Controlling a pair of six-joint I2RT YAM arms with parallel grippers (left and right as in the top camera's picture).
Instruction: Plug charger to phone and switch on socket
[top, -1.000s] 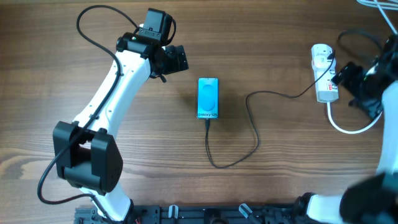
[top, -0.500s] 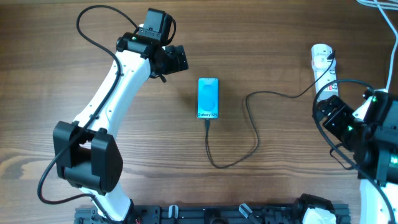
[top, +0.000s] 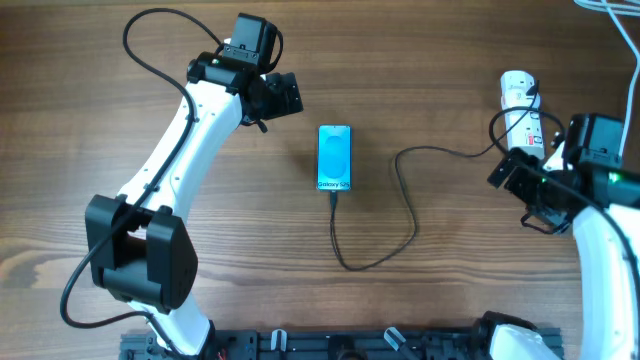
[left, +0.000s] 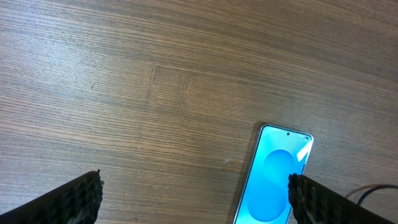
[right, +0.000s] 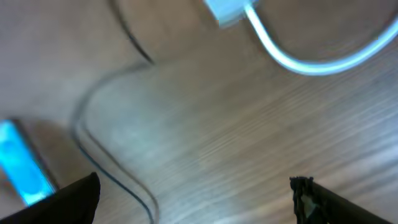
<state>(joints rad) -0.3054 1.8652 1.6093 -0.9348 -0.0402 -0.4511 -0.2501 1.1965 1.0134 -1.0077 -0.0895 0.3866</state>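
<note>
The phone (top: 334, 157) lies flat mid-table with its cyan screen lit. It also shows in the left wrist view (left: 273, 177) and blurred in the right wrist view (right: 22, 163). The charger cable (top: 400, 215) runs from the phone's near edge, loops right and reaches its black plug in the white socket strip (top: 521, 110) at the far right. My left gripper (top: 283, 95) is open and empty, just far-left of the phone. My right gripper (top: 520, 195) is open and empty, just near of the socket; its view shows the socket's end (right: 227, 10).
The socket's thick white cord (right: 305, 53) curves away over the wood beside my right arm. Black robot cables arc above the left arm (top: 150, 60). A black rail (top: 330, 345) runs along the table's near edge.
My right arm has swung from the socket at the far right toward the near side, then turned back left, ending just near of the socket. The left arm, phone and cable stay put.
</note>
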